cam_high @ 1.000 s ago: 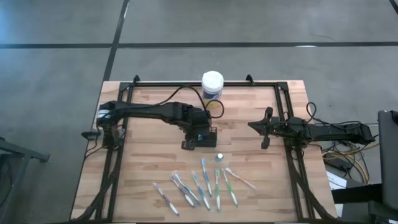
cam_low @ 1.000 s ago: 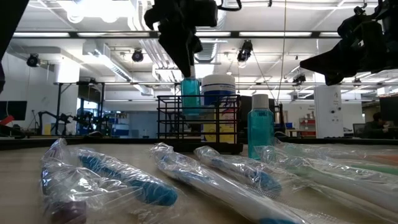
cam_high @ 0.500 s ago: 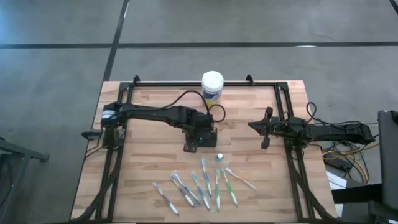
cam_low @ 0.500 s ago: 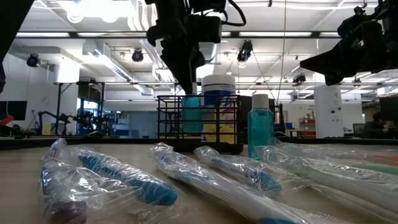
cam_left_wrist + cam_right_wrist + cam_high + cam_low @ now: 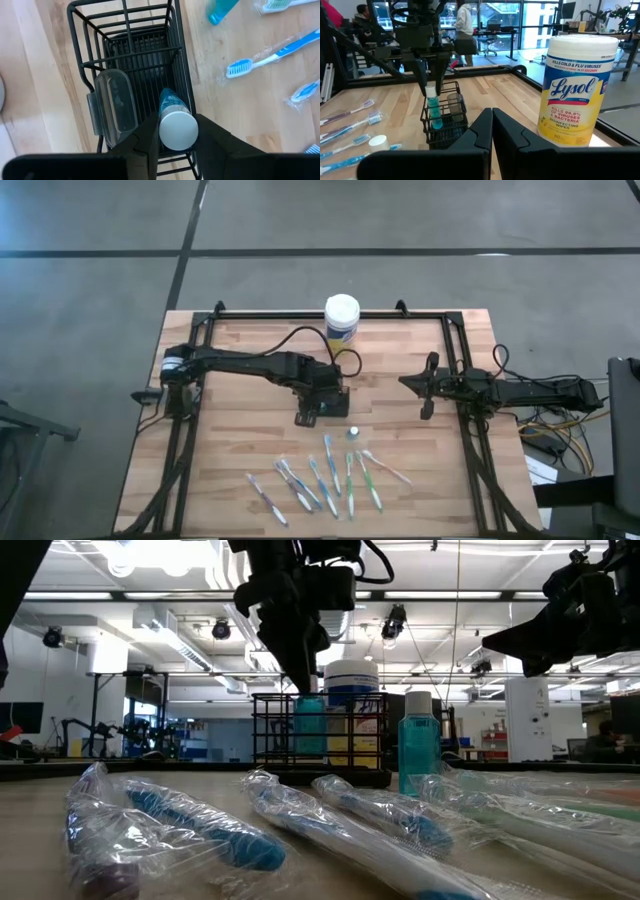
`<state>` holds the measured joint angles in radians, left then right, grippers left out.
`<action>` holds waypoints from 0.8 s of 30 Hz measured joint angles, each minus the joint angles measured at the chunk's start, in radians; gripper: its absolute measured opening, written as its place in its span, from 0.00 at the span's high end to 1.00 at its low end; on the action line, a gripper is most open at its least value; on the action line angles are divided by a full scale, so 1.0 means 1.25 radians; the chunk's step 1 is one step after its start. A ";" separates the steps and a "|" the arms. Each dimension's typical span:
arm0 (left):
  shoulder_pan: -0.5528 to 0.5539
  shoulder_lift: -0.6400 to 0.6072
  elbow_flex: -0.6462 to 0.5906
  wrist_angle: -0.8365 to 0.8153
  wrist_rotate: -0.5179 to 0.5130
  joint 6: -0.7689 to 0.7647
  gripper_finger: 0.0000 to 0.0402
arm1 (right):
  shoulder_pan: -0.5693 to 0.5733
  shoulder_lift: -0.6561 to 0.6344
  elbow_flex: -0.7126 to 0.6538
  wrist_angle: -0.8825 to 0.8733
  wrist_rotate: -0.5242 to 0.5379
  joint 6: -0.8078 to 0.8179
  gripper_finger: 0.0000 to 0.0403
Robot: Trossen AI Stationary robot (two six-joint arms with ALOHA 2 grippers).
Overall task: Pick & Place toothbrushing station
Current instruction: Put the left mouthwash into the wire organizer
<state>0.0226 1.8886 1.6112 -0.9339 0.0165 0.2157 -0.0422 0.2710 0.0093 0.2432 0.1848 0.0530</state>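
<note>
At the centre of the high view the left gripper (image 5: 322, 392) is clamped on a small blue tube (image 5: 176, 122) by its white cap, holding it upright inside the black caddy (image 5: 135, 75), beside a clear plastic piece already in there. If the fingers let go before the tube's base is seated, I judge it could tip against the wire and topple out. A second tube (image 5: 353, 433) and the wrapped toothbrushes (image 5: 330, 465) lie lower centre. The right gripper (image 5: 428, 385), fingers together, waits at right; the canister (image 5: 342, 317) stands upper centre.
</note>
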 joint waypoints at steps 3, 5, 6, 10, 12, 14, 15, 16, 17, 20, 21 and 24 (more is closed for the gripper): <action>0.004 0.000 0.000 0.003 0.001 0.001 0.75 | 0.000 0.000 0.000 0.000 0.000 0.000 0.98; 0.008 0.001 0.000 0.007 0.001 0.005 0.75 | 0.000 0.000 0.000 0.000 0.000 0.000 0.98; 0.011 0.001 0.000 0.008 0.001 0.005 0.75 | 0.000 0.000 0.000 0.000 0.000 0.000 0.98; 0.021 0.008 -0.004 0.013 -0.012 0.007 0.75 | 0.000 0.000 0.000 0.000 0.000 0.000 0.98; 0.023 0.011 -0.009 0.019 -0.011 0.007 0.75 | 0.000 0.000 0.000 0.000 0.000 0.000 0.98; 0.023 0.005 -0.012 0.020 -0.011 0.007 0.75 | 0.000 0.000 0.000 0.000 0.000 0.000 0.98; 0.023 0.004 -0.013 0.020 -0.009 0.007 0.75 | 0.000 0.000 0.000 0.000 0.000 0.000 0.98; 0.023 0.005 -0.015 0.021 -0.009 0.008 0.75 | 0.000 0.001 0.000 0.000 0.000 0.000 0.98; 0.023 0.007 -0.020 0.021 -0.008 0.009 0.75 | 0.000 0.001 0.000 0.000 0.000 0.000 0.98; 0.023 0.006 -0.026 0.034 -0.008 0.014 0.75 | 0.000 0.001 0.000 0.000 0.000 0.000 0.98; 0.024 0.006 -0.028 0.033 -0.007 0.014 0.75 | 0.000 0.001 0.000 0.000 0.000 0.000 0.98; 0.025 0.004 -0.042 0.043 -0.006 0.020 0.75 | 0.000 0.001 0.000 0.000 0.000 0.000 0.98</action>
<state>0.0532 1.8934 1.5583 -0.8804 0.0094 0.2406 -0.0422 0.2718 0.0093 0.2436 0.1848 0.0529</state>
